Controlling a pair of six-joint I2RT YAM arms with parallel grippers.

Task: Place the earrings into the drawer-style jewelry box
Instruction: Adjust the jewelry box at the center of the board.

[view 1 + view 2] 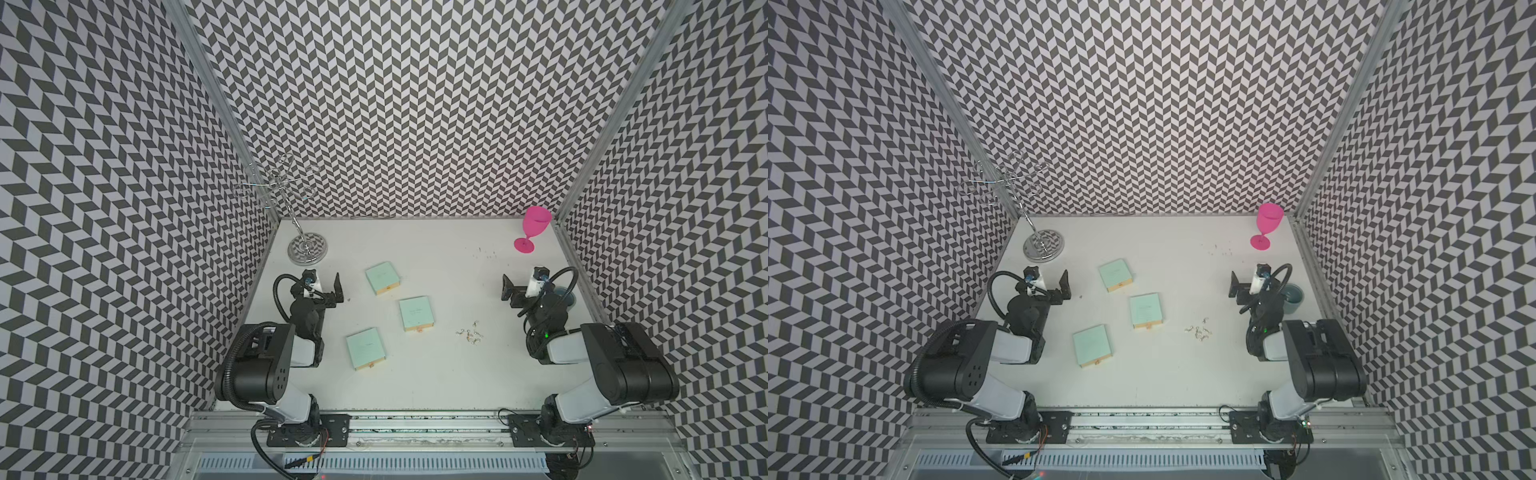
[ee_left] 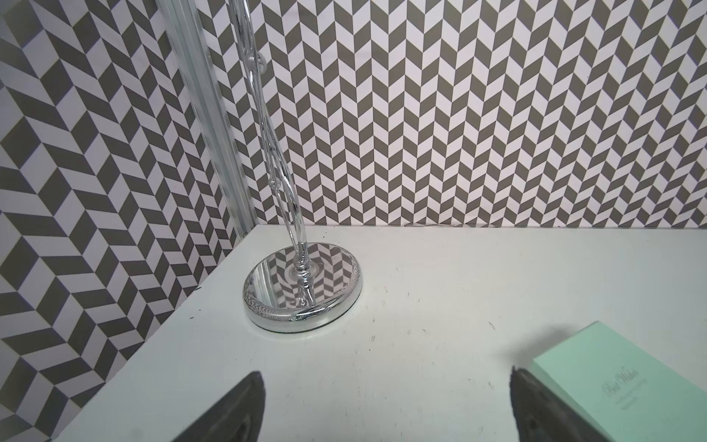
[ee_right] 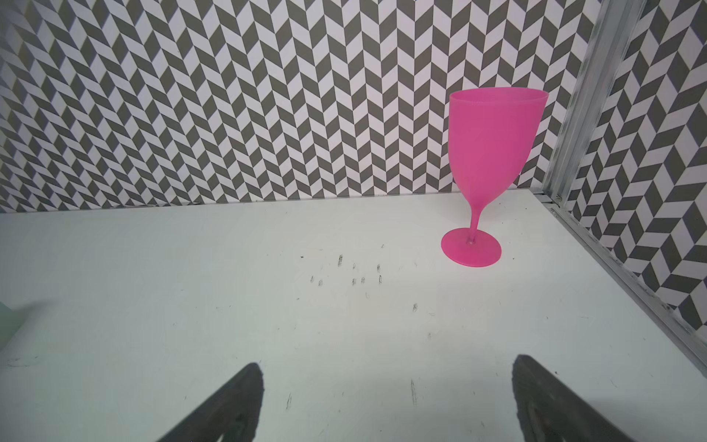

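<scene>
1. My left gripper (image 2: 385, 373) is spread wide with nothing between its fingers, hovering low over the bare table (image 1: 436, 374). My right gripper (image 3: 387, 363) is spread just as wide and is equally empty.
2. Both point toward the back wall, one at each side. I read this as a parked pose that leaves the middle of the table open to the overhead cameras.
3. Beyond the left gripper stands a wire stand (image 2: 302, 287). Beyond the right are a pink goblet (image 3: 493, 153) and some dark specks (image 3: 355, 275), and a grey cup (image 1: 1292, 297) sits beside the right arm. None of these belongs to my job.
4. The earrings (image 1: 471, 334) lie in a small loose cluster on the table, nearer the right arm, so I would pick with that one.
5. Three mint boxes (image 1: 365, 348) lie flat between the arms, drawers all shut, pull tabs facing the arms' bases. The middle box (image 1: 415, 313) is closest to the earrings, near but apart.
6. Nothing is done yet. I judge a drawer must come out first, probably with the left gripper on its tab. After that the tiny hooks need a fine pinch against the table, where they could slip or tangle.
</scene>
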